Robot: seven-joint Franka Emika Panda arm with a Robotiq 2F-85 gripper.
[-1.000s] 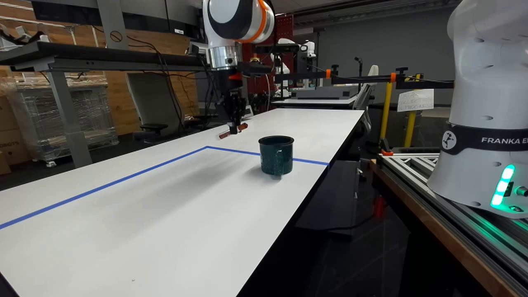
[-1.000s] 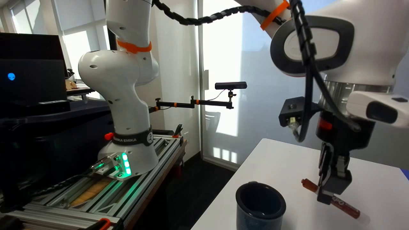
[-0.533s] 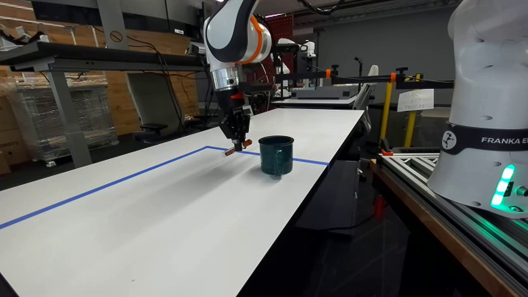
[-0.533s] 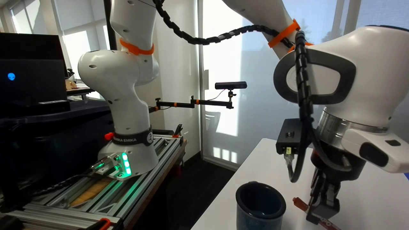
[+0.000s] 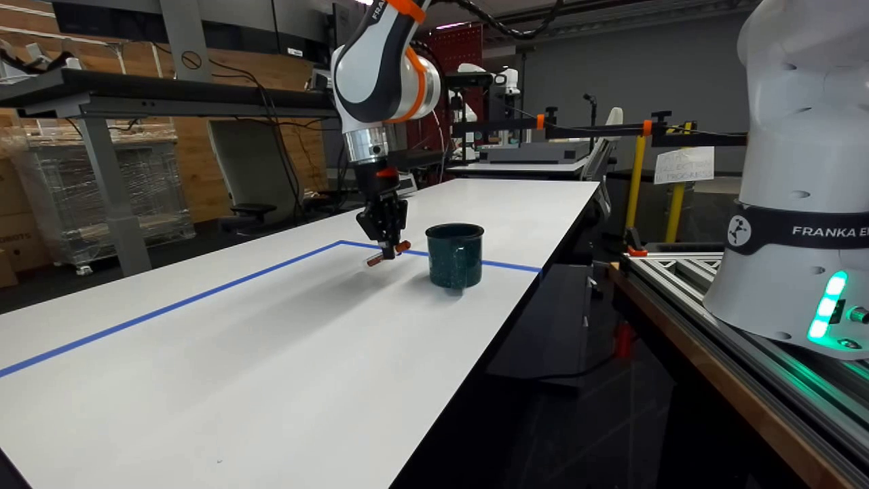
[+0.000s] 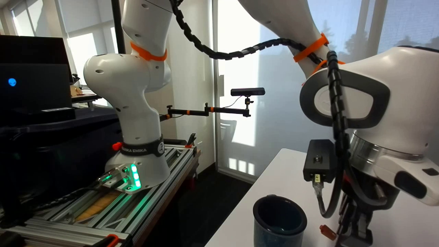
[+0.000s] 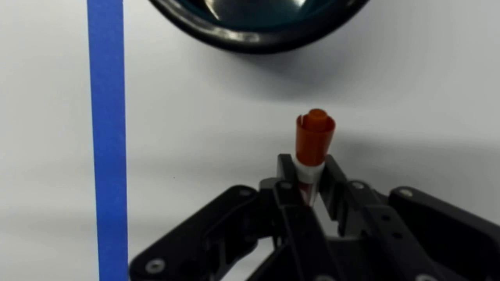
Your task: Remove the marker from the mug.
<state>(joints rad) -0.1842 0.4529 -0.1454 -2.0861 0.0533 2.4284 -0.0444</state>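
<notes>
White worktop was marked with blue tape; red marker was pinched in the hand, outside and near the upright teal mug, presumably so it could be laid down clear.

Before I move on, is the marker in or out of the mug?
Out. The pincer grips the marker beside the mug; the wrist view shows white tabletop between them.

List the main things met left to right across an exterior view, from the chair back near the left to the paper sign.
In an exterior view: chair back → gripper holding the marker (one stop, since they overlap) → mug → left yellow post → paper sign.
</notes>
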